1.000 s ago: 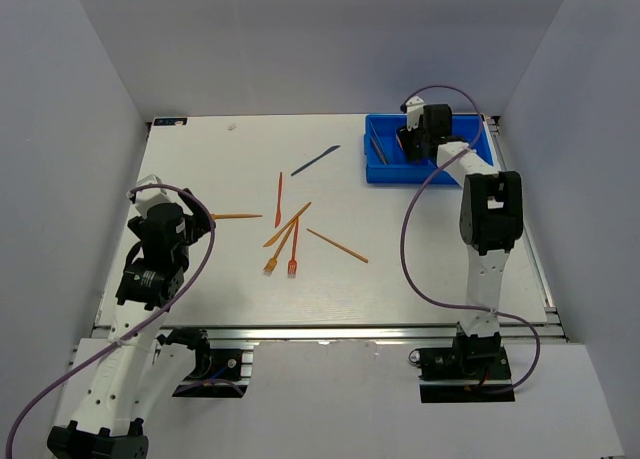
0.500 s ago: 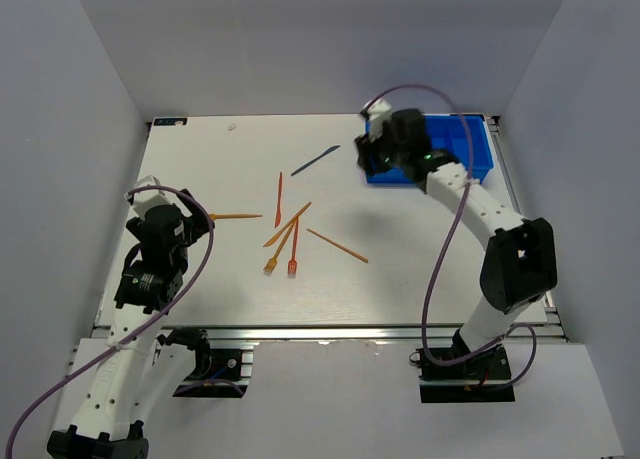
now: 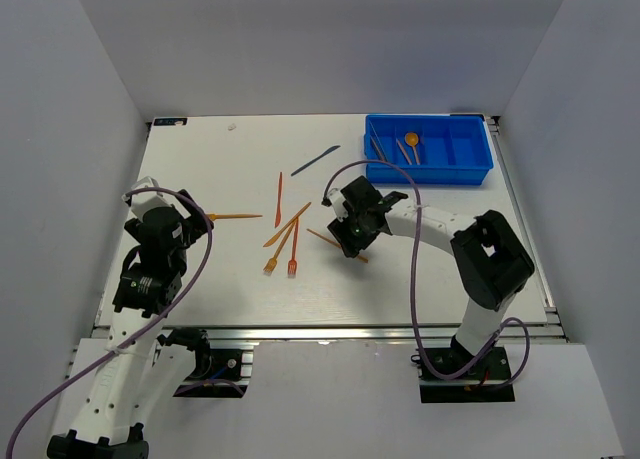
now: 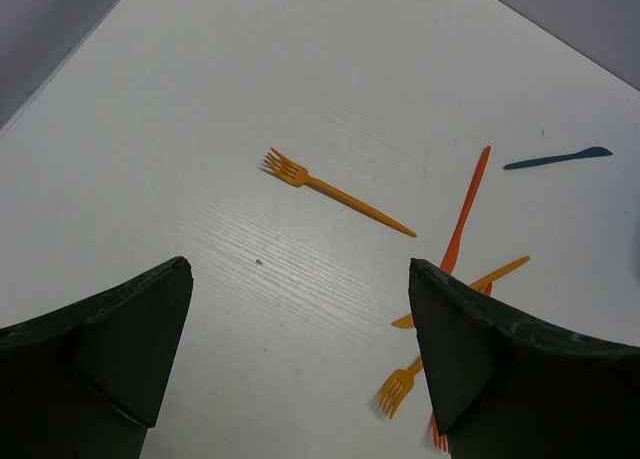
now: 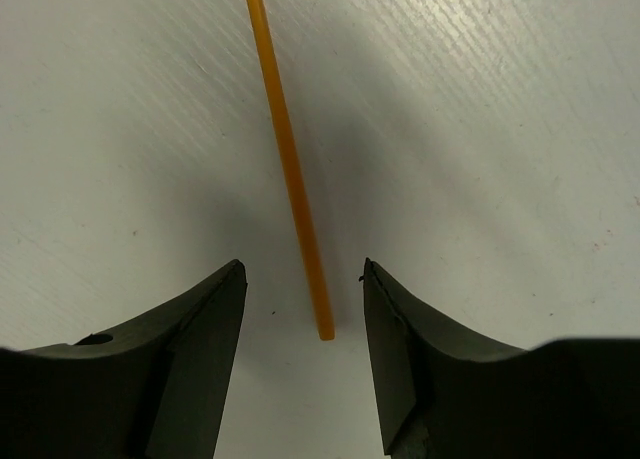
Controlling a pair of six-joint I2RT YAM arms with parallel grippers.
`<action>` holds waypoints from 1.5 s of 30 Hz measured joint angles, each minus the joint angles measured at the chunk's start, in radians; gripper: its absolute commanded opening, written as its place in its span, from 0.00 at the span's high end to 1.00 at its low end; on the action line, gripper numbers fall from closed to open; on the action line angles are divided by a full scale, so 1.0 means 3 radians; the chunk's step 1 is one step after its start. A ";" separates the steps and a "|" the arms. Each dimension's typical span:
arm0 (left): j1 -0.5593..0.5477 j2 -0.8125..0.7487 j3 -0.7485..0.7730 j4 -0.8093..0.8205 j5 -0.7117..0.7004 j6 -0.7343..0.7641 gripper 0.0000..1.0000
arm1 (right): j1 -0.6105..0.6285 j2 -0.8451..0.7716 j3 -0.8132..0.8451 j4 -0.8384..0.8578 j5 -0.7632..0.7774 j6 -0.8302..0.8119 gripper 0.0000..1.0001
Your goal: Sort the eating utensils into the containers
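right claw | off blue tray | now straddling orange utensil

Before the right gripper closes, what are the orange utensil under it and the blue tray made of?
Orange utensil: likely thin plastic, smooth, with an even colour throughout. Blue tray: probably moulded plastic, one saturated colour with thin dividers; its finish is too far off to judge.

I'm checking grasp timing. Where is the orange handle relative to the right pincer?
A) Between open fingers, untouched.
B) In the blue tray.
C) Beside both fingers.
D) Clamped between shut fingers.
A: the right wrist view shows the orange handle in the gap of the right pincer, with both fingers clear of it.
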 measured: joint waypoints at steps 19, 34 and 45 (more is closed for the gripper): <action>0.0000 -0.0015 0.0000 0.0000 0.0000 0.0000 0.02 | 0.0057 -0.0088 -0.0104 0.0015 0.0313 0.0093 1.00; -0.0001 0.0017 0.0000 0.0000 -0.0027 -0.0001 0.02 | -0.1263 0.0559 0.1769 0.0860 0.0352 0.0108 1.00; -0.0003 0.0084 0.0000 -0.0001 -0.0036 -0.0001 0.02 | -0.1466 0.1528 0.2269 0.0946 0.0136 -0.0094 1.00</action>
